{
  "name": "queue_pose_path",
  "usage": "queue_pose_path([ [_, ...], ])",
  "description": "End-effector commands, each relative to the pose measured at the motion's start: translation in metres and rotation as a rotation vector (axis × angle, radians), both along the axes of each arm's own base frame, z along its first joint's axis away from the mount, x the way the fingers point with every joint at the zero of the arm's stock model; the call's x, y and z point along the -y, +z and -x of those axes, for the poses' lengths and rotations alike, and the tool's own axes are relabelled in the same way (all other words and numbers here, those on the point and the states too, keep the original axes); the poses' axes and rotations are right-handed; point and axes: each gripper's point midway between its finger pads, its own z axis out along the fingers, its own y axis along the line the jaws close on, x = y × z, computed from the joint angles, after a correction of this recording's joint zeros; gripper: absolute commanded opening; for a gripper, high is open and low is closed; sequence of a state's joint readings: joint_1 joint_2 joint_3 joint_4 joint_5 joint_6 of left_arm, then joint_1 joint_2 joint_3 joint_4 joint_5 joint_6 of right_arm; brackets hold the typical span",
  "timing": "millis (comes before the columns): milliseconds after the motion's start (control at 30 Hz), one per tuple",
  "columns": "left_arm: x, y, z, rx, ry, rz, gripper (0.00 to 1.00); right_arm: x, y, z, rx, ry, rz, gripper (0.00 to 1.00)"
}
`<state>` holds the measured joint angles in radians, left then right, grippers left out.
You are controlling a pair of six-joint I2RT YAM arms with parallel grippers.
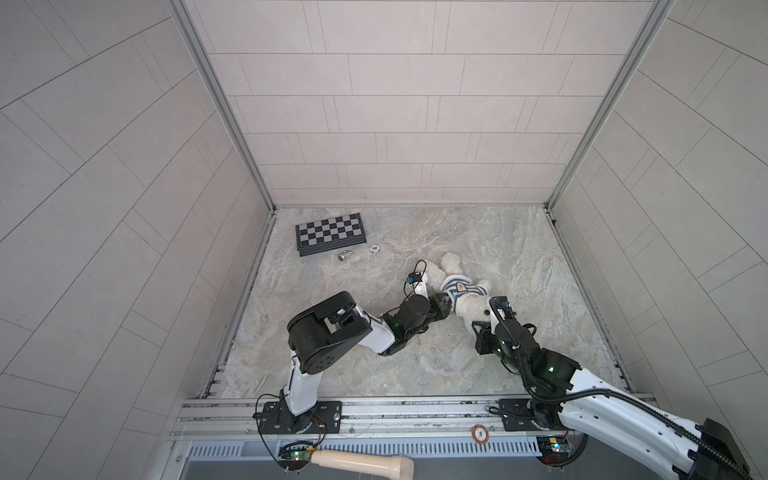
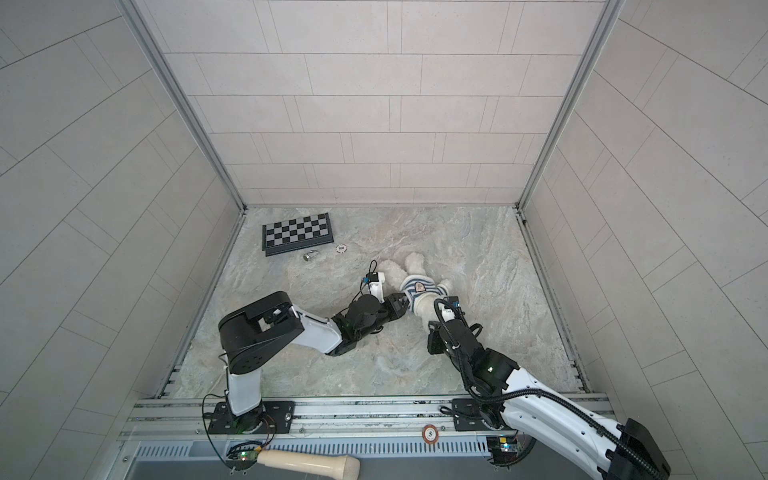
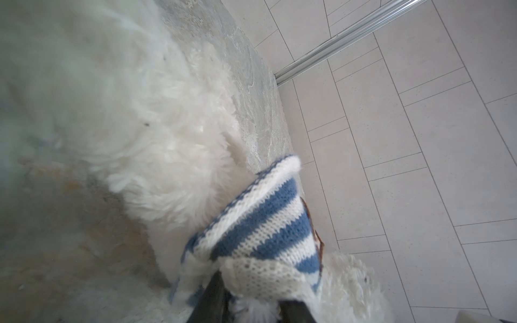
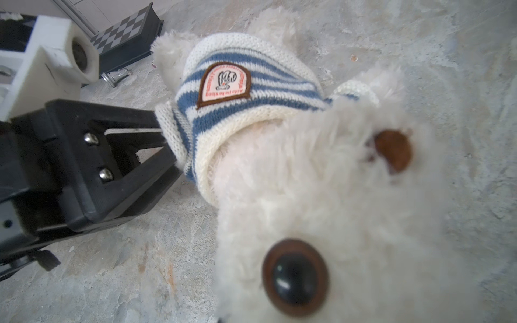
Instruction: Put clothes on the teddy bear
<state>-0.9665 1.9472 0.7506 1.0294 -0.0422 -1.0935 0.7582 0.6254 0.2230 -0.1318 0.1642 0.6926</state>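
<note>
The teddy bear (image 1: 471,311) (image 2: 428,311) is laid on its back on the marbled bench (image 1: 415,365), a little toward 3 o'clock from the bench's middle. Its head is pointed toward 5 o'clock and its legs toward 11 o'clock. A blue-and-white striped shirt (image 1: 459,289) (image 2: 419,286) is seen pulled over its trunk, with a brown-edged patch (image 4: 223,84) on the chest.

The left end effector (image 1: 446,305) (image 2: 405,305) is brought in from the bear's 9 o'clock side, level with the bench. In the right wrist view its fingers (image 4: 165,165) are held partly apart, with the shirt's sleeve cuff touching them and set between them. Knit cloth (image 3: 265,223) is draped between the finger tips in the left wrist view. Whether the cuff is actually squeezed cannot be told.

The right end effector (image 1: 480,326) is placed at the bear's head, at its 5 o'clock end. Its fingers are held apart, though they are hidden under the wrist, so it cannot be told whether anything is pinched.

A chessboard (image 1: 330,232), a poker chip (image 1: 375,248) and a small metal piece (image 1: 344,255) are left near the bench's 11 o'clock corner, well apart from the bear.
</note>
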Motion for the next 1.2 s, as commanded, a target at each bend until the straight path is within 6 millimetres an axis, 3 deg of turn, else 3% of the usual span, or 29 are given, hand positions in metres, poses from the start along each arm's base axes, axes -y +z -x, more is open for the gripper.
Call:
queue_pose_path([
  [0, 0.006, 0.008, -0.008, -0.003, 0.01, 0.078, 0.33, -0.005, 0.001, 0.002, 0.008, 0.032, -0.015, 0.0],
  [100, 0.007, 0.01, -0.01, -0.007, 0.011, 0.105, 0.42, -0.005, 0.0, 0.003, 0.006, 0.031, -0.014, 0.0],
  [200, 0.008, 0.008, -0.01, -0.015, 0.011, 0.107, 0.44, -0.005, 0.001, 0.003, 0.009, 0.033, -0.014, 0.0],
  [700, 0.001, 0.008, -0.004, 0.053, -0.041, 0.02, 0.0, -0.008, 0.008, 0.006, 0.016, 0.069, -0.011, 0.0],
  [767, -0.002, 0.011, 0.001, 0.087, -0.077, -0.029, 0.0, -0.014, 0.016, 0.006, 0.037, 0.098, -0.036, 0.06],
  [1000, -0.022, 0.017, 0.02, 0.169, -0.159, -0.231, 0.0, -0.028, 0.043, 0.014, 0.13, 0.208, -0.113, 0.46],
  [1167, -0.039, 0.024, 0.033, 0.235, -0.217, -0.41, 0.0, -0.032, 0.067, 0.025, 0.18, 0.285, -0.116, 0.58],
])
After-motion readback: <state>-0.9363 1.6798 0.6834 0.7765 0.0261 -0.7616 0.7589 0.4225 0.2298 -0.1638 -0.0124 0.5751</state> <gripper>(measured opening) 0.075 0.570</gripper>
